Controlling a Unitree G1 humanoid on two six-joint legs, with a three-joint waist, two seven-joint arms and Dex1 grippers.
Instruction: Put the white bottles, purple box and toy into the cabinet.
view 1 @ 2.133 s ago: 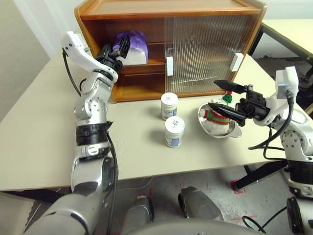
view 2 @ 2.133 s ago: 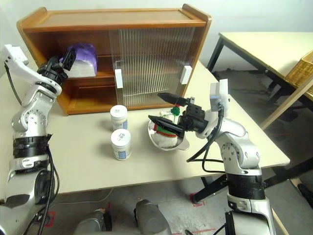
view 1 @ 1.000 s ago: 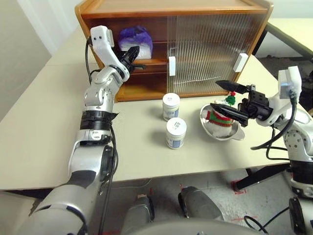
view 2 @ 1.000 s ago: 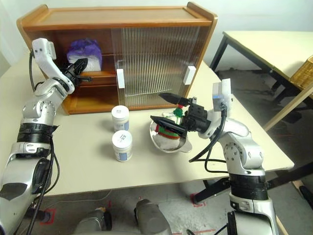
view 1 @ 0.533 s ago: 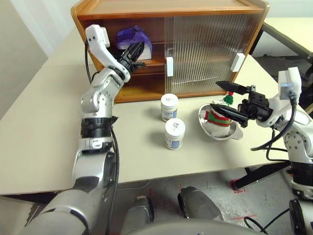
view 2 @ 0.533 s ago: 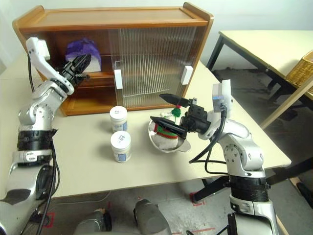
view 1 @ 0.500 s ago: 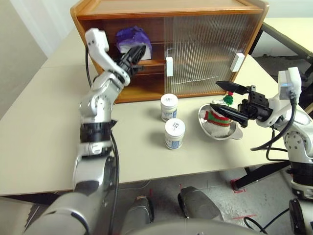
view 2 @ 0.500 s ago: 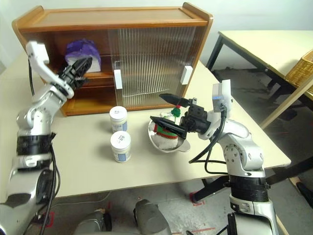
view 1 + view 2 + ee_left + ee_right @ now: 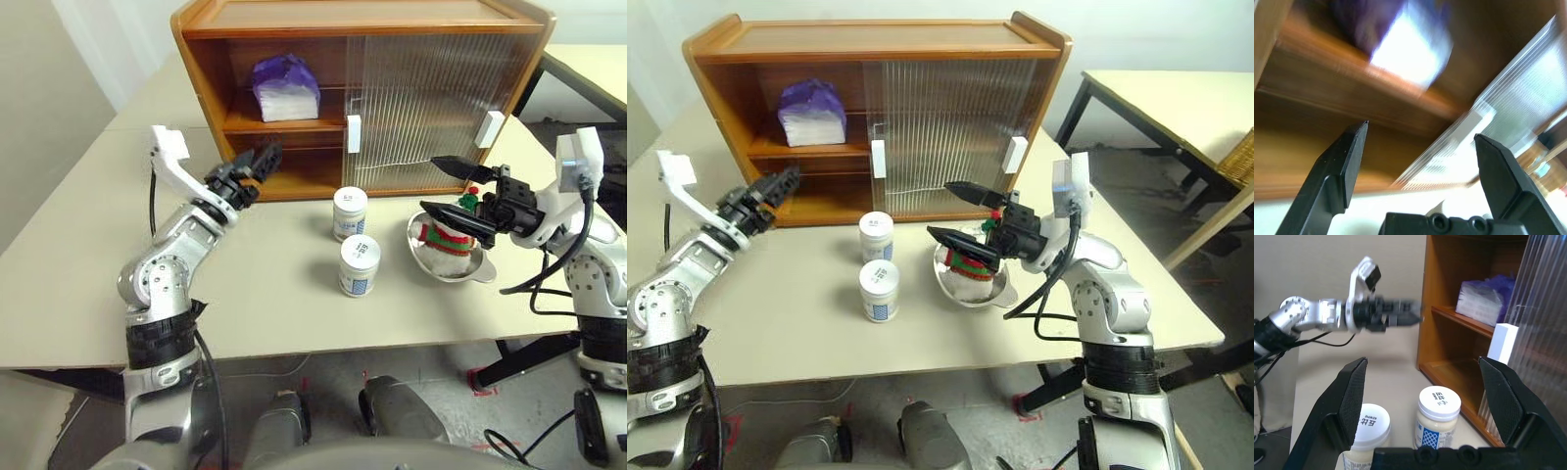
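Note:
The purple box (image 9: 284, 86) lies on the shelf in the open left half of the cabinet (image 9: 353, 15). My left gripper (image 9: 266, 155) hangs open and empty in front of that opening, below the shelf and clear of the box. Two white bottles (image 9: 350, 212) (image 9: 359, 264) stand on the table in front of the cabinet. The toy (image 9: 446, 238) sits in a steel bowl (image 9: 458, 269) to their right. My right gripper (image 9: 429, 183) is open, level, pointing left just above the toy and holding nothing.
Two ribbed sliding doors (image 9: 441, 93) with white handles (image 9: 354, 134) cover the cabinet's right half. The beige table (image 9: 88, 255) has free room to the left and front. A second table (image 9: 1176, 98) stands off to the right, with a gap between them.
My left gripper has opened and drawn back and down from the shelf. The purple box stays on the shelf. The right arm has kept still. The camera view has shifted.

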